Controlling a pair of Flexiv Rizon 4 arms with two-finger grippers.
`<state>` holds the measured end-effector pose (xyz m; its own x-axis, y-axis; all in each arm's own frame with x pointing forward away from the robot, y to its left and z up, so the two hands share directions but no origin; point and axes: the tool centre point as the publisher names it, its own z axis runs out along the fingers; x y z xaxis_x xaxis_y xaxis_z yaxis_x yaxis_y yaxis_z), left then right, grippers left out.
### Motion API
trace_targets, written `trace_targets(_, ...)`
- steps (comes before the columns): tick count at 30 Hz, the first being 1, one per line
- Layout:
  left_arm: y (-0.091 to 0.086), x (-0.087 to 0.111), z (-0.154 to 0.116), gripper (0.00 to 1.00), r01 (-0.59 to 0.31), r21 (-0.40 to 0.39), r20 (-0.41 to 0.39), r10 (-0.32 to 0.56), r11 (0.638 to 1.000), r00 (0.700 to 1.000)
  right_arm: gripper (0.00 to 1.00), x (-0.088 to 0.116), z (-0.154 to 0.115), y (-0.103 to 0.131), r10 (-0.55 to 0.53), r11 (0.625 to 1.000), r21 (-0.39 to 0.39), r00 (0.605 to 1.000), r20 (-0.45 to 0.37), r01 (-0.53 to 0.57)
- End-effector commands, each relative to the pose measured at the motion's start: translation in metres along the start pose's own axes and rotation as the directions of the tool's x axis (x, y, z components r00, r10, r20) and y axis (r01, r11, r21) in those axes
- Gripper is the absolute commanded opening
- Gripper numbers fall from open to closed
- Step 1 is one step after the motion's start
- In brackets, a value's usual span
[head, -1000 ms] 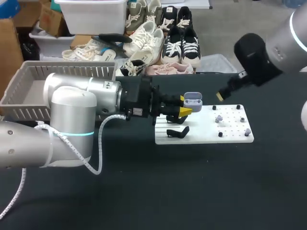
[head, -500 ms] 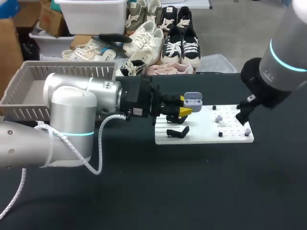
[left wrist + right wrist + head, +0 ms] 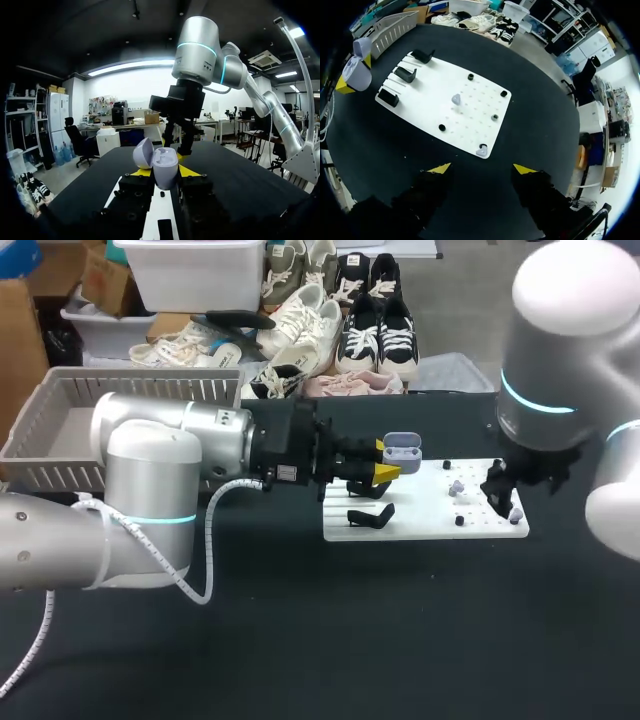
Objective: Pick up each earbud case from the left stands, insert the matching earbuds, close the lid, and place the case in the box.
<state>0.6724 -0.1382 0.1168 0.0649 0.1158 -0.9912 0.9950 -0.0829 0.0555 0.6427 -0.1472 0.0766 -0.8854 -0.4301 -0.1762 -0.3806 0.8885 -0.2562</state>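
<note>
Near the robot, the black table (image 3: 330, 640) runs wide. Beyond it lies the white board (image 3: 430, 523). The left gripper (image 3: 387, 468) clamps the open-lidded earbud case (image 3: 402, 449) over the board's 10 o'clock corner. The right gripper (image 3: 482, 169), fingers spread apart, hangs above the board's 3 o'clock edge, near an earbud (image 3: 481, 150). The box (image 3: 60, 430) sits far out at 10 o'clock.

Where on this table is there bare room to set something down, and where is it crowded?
Free: the black tabletop in front of the white board, and the board's middle between its black stands and pegs. Crowded: the stand end, where the left gripper holds the open lilac earbud case, and the peg end under the right gripper.
</note>
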Motion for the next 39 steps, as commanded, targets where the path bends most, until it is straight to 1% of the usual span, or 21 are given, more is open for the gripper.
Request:
trace_targets(1, 0.0, 0.001, 0.0, 0.0, -0.001, -0.002, 0.001, 0.001, 1.0, 1.0, 0.82, -0.004, 0.01, 0.005, 0.005, 1.0, 0.012, 1.0, -0.018, -0.005)
trace_targets(4, 0.0, 0.001, 0.0, 0.0, -0.001, -0.002, 0.001, 0.001, 1.0, 1.0, 0.75, -0.002, 0.015, 0.005, 0.011, 1.0, 0.004, 0.999, -0.034, -0.011)
trace_targets(6, 0.0, 0.001, 0.0, 0.0, -0.001, -0.002, 0.001, 0.001, 1.0, 1.0, 0.74, -0.001, 0.019, 0.004, 0.018, 1.0, -0.004, 0.999, -0.043, -0.018)
trace_targets(8, 0.0, 0.001, 0.0, 0.0, -0.001, -0.002, 0.001, 0.001, 1.0, 1.0, 0.59, 0.0, 0.023, 0.004, 0.023, 1.0, -0.011, 0.999, -0.049, -0.024)
trace_targets(9, 0.0, 0.001, 0.0, 0.0, -0.001, -0.002, 0.001, 0.001, 1.0, 1.0, 0.58, 0.001, 0.024, 0.004, 0.025, 1.0, -0.012, 0.998, -0.052, -0.026)
trace_targets(10, 0.0, 0.001, 0.0, 0.0, -0.001, -0.002, 0.001, 0.001, 1.0, 1.0, 0.57, 0.001, 0.026, 0.003, 0.027, 0.999, -0.015, 0.998, -0.056, -0.028)
trace_targets(12, 0.0, 0.001, 0.0, 0.0, -0.001, -0.002, 0.001, 0.001, 1.0, 1.0, 0.6, 0.002, 0.028, 0.004, 0.03, 0.999, -0.021, 0.998, -0.06, -0.031)
trace_targets(14, 0.0, 0.001, 0.0, 0.0, -0.001, -0.002, 0.001, 0.001, 1.0, 1.0, 0.57, 0.002, 0.029, 0.004, 0.034, 0.999, -0.022, 0.998, -0.059, -0.036)
trace_targets(16, 0.0, 0.001, 0.0, 0.0, -0.001, -0.002, 0.001, 0.001, 1.0, 1.0, 0.51, 0.001, 0.03, 0.005, 0.035, 0.999, -0.024, 0.998, -0.06, -0.037)
trace_targets(21, 0.0, 0.001, 0.0, 0.0, -0.001, -0.002, 0.001, 0.001, 1.0, 1.0, 0.46, -0.001, 0.036, 0.004, 0.038, 0.999, -0.03, 0.997, -0.062, -0.04)
trace_targets(31, 0.0, 0.001, 0.0, 0.0, -0.001, -0.002, 0.001, 0.001, 1.0, 1.0, 0.44, -0.003, 0.045, 0.004, 0.043, 0.998, -0.035, 0.997, -0.067, -0.045)
trace_targets(39, 0.0, 0.001, 0.0, 0.0, -0.001, -0.002, 0.001, 0.001, 1.0, 1.0, 0.39, -0.003, 0.05, 0.002, 0.047, 0.998, -0.034, 0.996, -0.073, -0.049)
